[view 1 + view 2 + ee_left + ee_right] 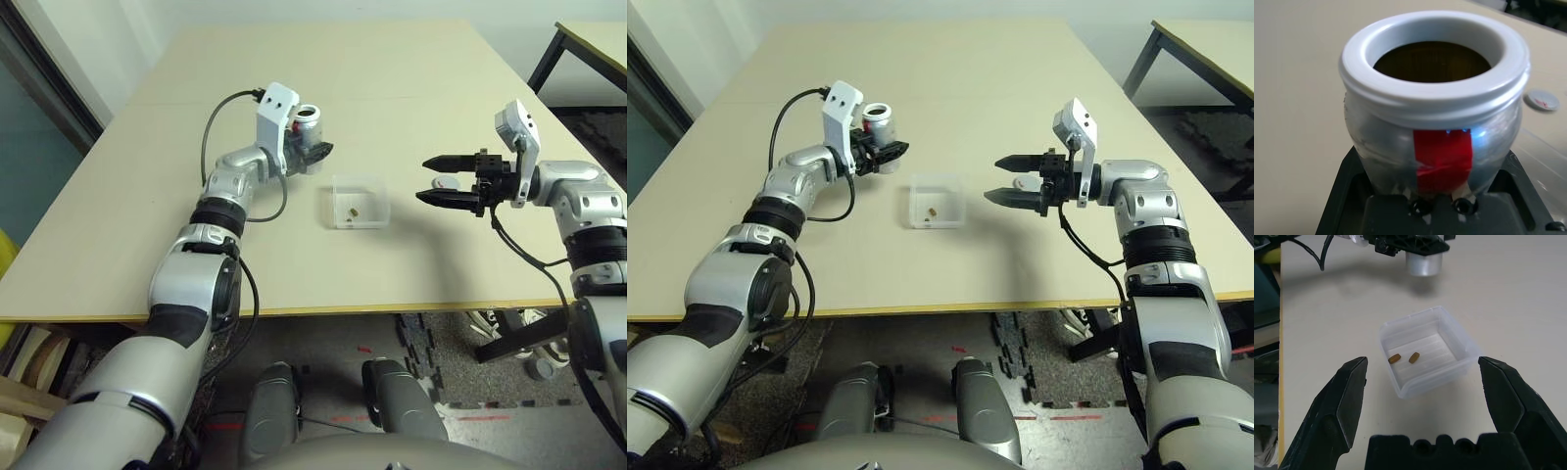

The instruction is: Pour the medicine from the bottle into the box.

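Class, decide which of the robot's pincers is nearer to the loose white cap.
Right: the right pincer is open right beside the cap; the left pincer grips the bottle, farther off.

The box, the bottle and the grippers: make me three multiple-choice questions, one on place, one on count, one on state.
1. Where is the cap?
A) In the box
B) On the table
C) On the bottle

2. How many pills are in the box?
A) None
B) Two
C) Five

3. How does the right gripper stand?
A) Shut on the bottle
B) Shut, empty
C) Open, empty

1 B: the cap lies on the table.
2 B: two brown pills lie in the box.
3 C: the right gripper has its fingers wide apart, nothing between them.
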